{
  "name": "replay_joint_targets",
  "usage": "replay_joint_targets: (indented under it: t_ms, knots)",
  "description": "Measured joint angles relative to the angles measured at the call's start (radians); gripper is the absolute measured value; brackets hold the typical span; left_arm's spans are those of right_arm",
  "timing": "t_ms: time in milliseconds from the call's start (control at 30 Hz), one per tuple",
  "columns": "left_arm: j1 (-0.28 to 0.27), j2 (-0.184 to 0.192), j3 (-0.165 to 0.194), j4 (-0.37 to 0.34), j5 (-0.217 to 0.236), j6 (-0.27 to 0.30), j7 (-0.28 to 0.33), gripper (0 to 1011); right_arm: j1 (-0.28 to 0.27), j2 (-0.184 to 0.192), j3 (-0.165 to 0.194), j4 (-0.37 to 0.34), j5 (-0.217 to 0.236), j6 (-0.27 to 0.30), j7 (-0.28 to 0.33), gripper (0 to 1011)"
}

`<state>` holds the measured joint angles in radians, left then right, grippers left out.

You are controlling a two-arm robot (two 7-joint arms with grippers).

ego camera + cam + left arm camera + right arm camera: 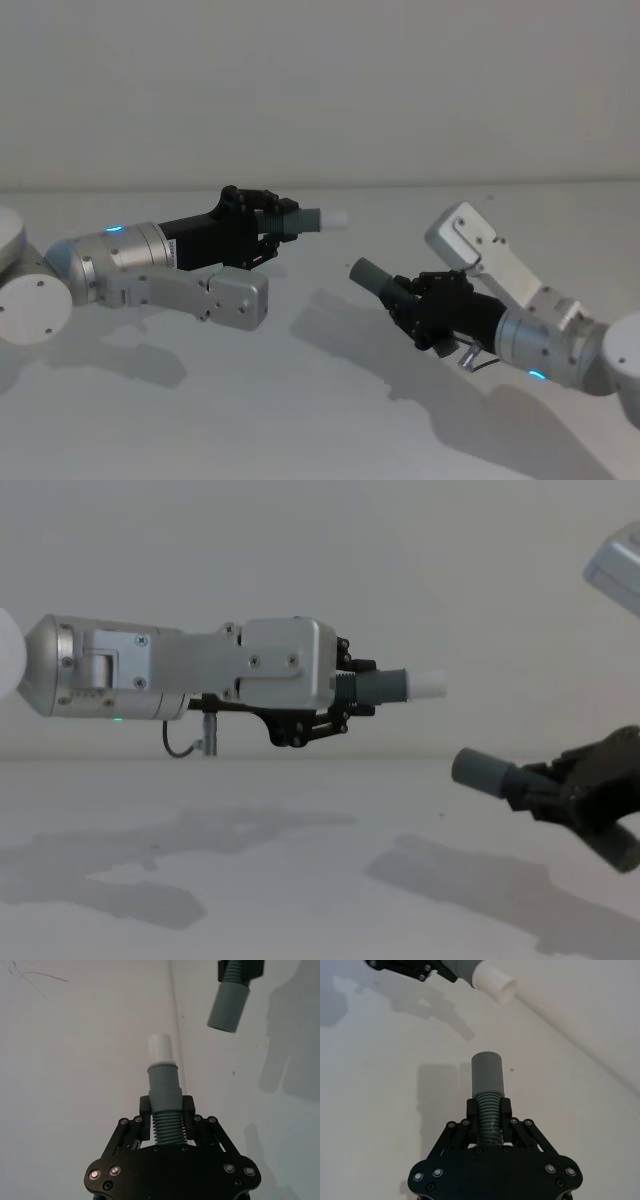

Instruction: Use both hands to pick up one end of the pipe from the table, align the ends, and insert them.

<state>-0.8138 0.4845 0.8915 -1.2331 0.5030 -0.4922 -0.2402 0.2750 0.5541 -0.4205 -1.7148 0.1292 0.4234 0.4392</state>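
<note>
My left gripper is shut on a grey pipe piece whose whitish plug tip points right, held above the white table. In the left wrist view the left gripper clamps the ribbed part of that piece. My right gripper is shut on the other grey piece, its socket mouth aimed up-left. In the right wrist view the right gripper grips its ribbed section below the smooth socket. In the chest view the plug tip sits higher than the socket; the two ends are apart.
A white wall rises behind the table. Shadows of both arms fall on the bare table surface below them.
</note>
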Motion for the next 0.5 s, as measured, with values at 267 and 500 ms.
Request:
replay_joint_targets:
  t_ms: [267,500]
  knots:
    - [0.000,0.000,0.000,0.000,0.000,0.000,0.000,336,0.032,0.094,-0.010,-0.001,-0.062,-0.135,0.078,234]
    - [0.000,0.000,0.000,0.000,0.000,0.000,0.000,336,0.067,0.168,-0.016,0.008,-0.115,-0.246,0.142,234]
